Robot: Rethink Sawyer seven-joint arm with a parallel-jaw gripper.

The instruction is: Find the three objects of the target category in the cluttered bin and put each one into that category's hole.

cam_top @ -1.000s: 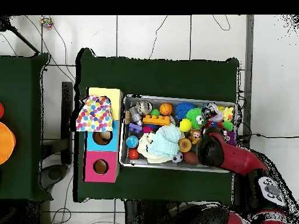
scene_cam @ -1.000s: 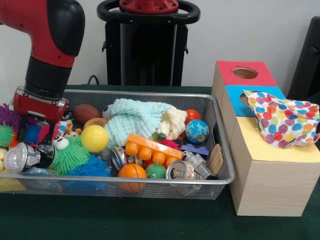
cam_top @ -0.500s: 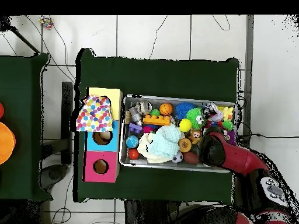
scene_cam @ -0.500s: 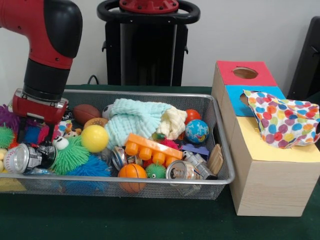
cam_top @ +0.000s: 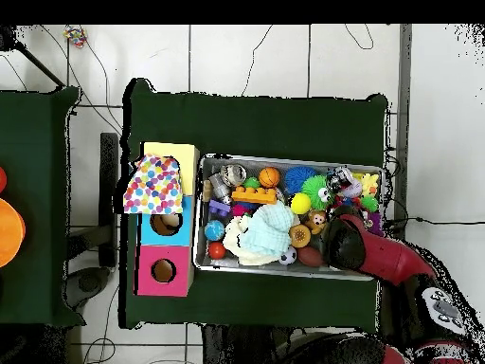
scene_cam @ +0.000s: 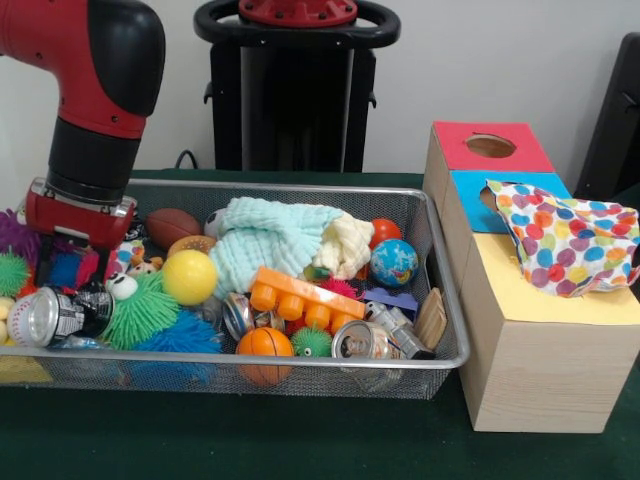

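The silver wire mesh bin (scene_cam: 300, 362) is full of toys, also in the overhead view (cam_top: 284, 159). A mint-green cloth (scene_cam: 265, 245) and a cream cloth (scene_cam: 348, 243) lie bunched at its middle back. The polka-dot cloth (scene_cam: 565, 245) lies draped over the yellow-panelled box (scene_cam: 540, 300) and part of the blue one, hiding the yellow box's hole; it shows from above too (cam_top: 153, 185). My gripper (scene_cam: 72, 270) is low in the bin's left end among spiky toys, open and holding nothing I can see. From above the arm (cam_top: 352, 245) covers it.
The blue box (scene_cam: 470, 190) and red box (scene_cam: 485, 145) with its round cutout stand behind the yellow one. A yellow ball (scene_cam: 188, 277), an orange brick (scene_cam: 300, 297), cans, small balls and green and blue spiky toys crowd the bin.
The arm has shifted very slightly at the bin's end. The cloths and toys have not moved, except the can by the gripper, which has shifted slightly.
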